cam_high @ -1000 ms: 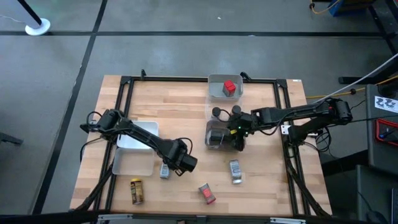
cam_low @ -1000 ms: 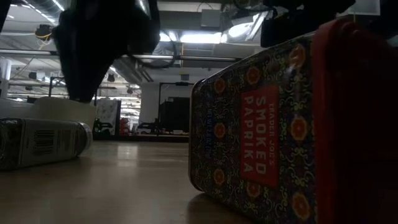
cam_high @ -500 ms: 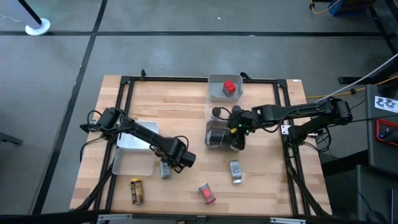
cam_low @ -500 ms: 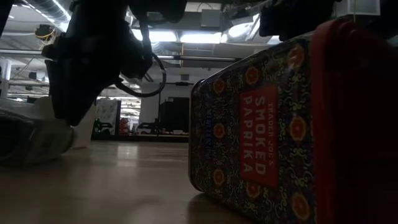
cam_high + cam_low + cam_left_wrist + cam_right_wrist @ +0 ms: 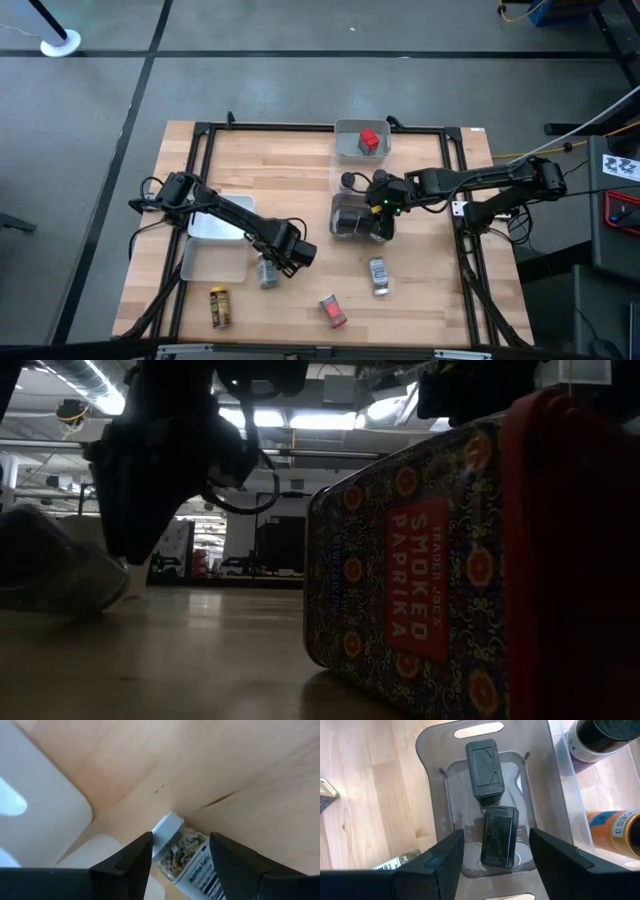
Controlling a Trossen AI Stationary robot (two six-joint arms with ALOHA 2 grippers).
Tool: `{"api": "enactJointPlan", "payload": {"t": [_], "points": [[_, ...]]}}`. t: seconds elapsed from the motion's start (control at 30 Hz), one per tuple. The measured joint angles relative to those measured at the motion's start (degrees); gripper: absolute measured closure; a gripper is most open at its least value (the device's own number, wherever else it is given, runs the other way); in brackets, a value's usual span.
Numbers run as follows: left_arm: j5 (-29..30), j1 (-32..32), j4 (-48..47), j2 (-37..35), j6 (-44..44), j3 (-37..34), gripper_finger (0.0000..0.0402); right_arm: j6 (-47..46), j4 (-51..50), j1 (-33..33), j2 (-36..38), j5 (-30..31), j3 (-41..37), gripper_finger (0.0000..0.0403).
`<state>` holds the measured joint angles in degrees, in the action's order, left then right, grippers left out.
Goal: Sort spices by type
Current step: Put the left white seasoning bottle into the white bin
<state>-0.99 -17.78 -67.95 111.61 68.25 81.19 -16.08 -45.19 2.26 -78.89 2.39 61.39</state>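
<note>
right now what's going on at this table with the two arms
Spices are being sorted. The left gripper has its fingers around a silver-grey labelled jar beside the white trays. The right gripper hangs open over a grey tray that holds two dark tins. A yellow jar, a red box and another silver-grey jar lie loose near the front.

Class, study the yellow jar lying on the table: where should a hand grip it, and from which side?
Probably across the middle of the yellow jar, from straight above: it lies on its side, with both long flanks clear.
</note>
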Motion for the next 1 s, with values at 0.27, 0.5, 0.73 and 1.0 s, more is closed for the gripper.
{"api": "enactJointPlan", "payload": {"t": [0.27, 0.5, 0.73, 1.0], "points": [[-0.04, 1.07, 0.03, -1.65, -2.49, 2.18, 0.0212, 0.00, -0.43, 0.00, 0.00, 0.00, 0.00, 0.0178], [0.87, -0.09, -0.32, -5.51, 0.26, 2.18, 0.0212, 0.00, -2.33, 0.00, -0.02, -0.02, -0.02, 0.0178], [0.98, -2.98, -0.19, -5.32, -6.88, 2.25, 0.0212, 0.07, -2.53, 0.00, -0.01, -0.02, -0.04, 0.0178], [1.00, -3.64, -0.03, -5.22, -15.75, 2.25, 0.0212, 0.07, -2.58, 0.00, -0.02, -0.02, -0.04, 0.0178]]}}
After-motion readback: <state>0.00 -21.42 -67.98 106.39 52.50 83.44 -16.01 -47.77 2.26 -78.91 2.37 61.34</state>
